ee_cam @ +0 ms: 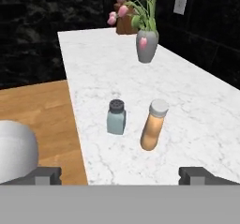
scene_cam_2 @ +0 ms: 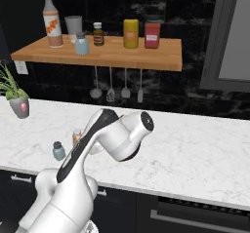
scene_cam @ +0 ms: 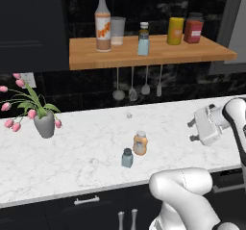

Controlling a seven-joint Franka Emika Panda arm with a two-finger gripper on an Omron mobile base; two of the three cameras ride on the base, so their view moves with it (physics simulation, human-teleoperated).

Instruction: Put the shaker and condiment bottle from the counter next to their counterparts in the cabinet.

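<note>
White marble counter (ee_cam: pixel 197 106) stretches ahead of my hand. My gripper (ee_cam: pixel 119 175) spread wide, holding nothing, fingertips (ee_cam: pixel 44 175) far apart. Shaker (ee_cam: pixel 116 117) upright straight ahead of me, pale blue, dark cap. Condiment bottle (ee_cam: pixel 153 124) just beside it, to its right from my view, not touching it, standing upright. Grey vase (ee_cam: pixel 146 46) with pink tulips further beyond both. Cabinet shelf (scene_cam: pixel 192 55) high above counter, second shaker (scene_cam: pixel 143 44) and tall orange-label bottle (scene_cam: pixel 102 27) standing on it.
</note>
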